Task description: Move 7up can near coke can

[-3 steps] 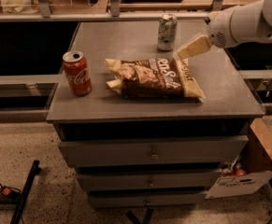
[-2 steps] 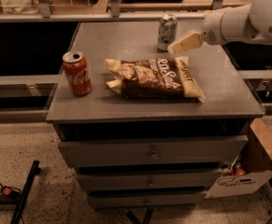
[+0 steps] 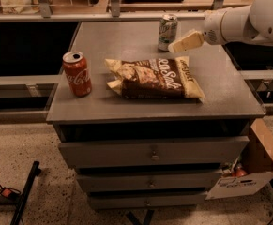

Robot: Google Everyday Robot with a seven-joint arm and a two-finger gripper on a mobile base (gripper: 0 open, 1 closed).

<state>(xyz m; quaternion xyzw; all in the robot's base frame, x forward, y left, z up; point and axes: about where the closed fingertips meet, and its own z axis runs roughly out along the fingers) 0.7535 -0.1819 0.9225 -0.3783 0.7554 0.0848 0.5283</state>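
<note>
The 7up can [image 3: 167, 31], pale silver-green with a silver top, stands upright at the back of the grey cabinet top [image 3: 223, 95], right of centre. The coke can [image 3: 77, 73], red with white script, stands upright near the front left edge. My gripper [image 3: 174, 47], cream coloured on a white arm, reaches in from the right. Its tip is just in front and to the right of the 7up can, close to the can's lower side. It holds nothing that I can see.
A brown and cream snack bag [image 3: 155, 78] lies flat between the two cans, in the middle of the top. The cabinet has drawers [image 3: 152, 152] below. A cardboard box [image 3: 255, 165] stands on the floor at the right. A shelf rail [image 3: 126, 17] runs behind.
My gripper has moved left and slightly back, from the right side of the top to right beside the 7up can. Both cans and the bag have stayed put.
</note>
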